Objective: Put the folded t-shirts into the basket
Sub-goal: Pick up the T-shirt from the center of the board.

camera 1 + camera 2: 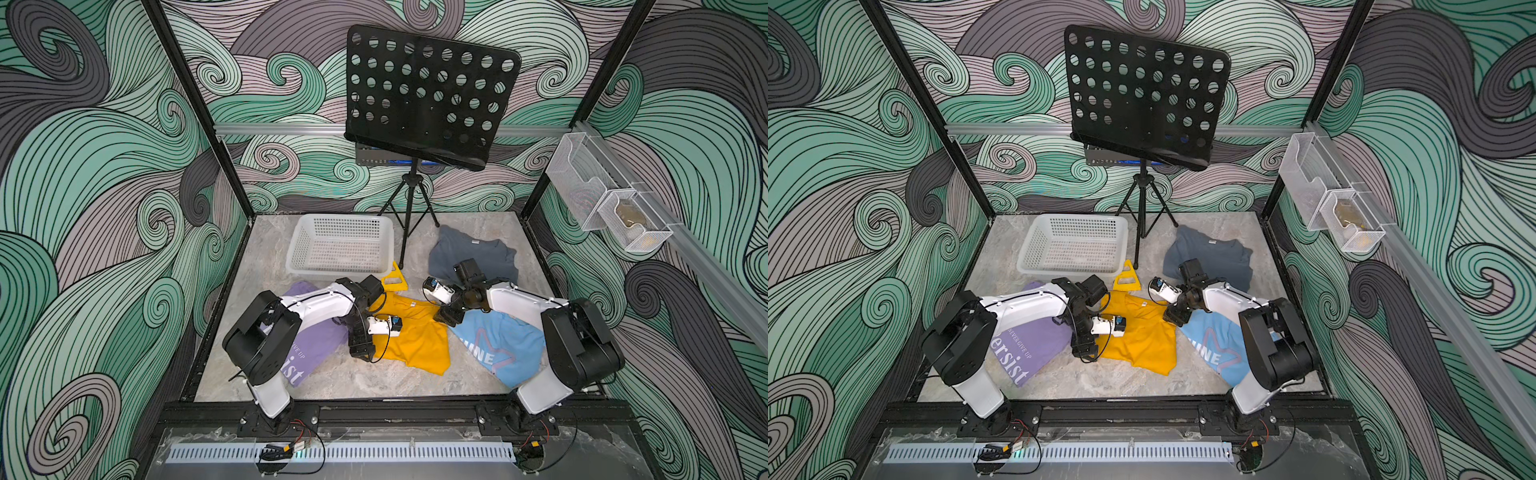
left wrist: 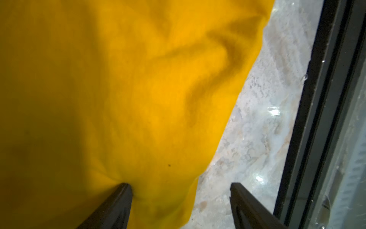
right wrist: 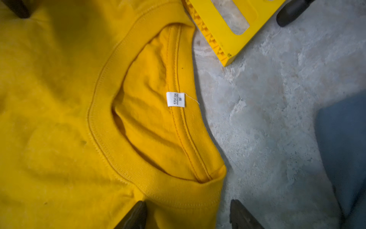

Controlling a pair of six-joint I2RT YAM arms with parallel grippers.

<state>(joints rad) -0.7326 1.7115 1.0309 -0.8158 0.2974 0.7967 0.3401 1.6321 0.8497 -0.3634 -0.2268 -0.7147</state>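
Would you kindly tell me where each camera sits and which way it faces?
Top views: high behind the arms, looking down at the basket and yellow shirt; both arms show.
Left wrist: on the left arm, facing the yellow shirt; left pincer tips show.
Right wrist: faces that shirt's collar; right pincer tips show.
Shared: the yellow shirt.

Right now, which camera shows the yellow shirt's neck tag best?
The right wrist view: the white neck tag sits close and sharp inside the yellow shirt's collar. Both top views show it as a tiny white speck; the left wrist view shows plain yellow cloth.
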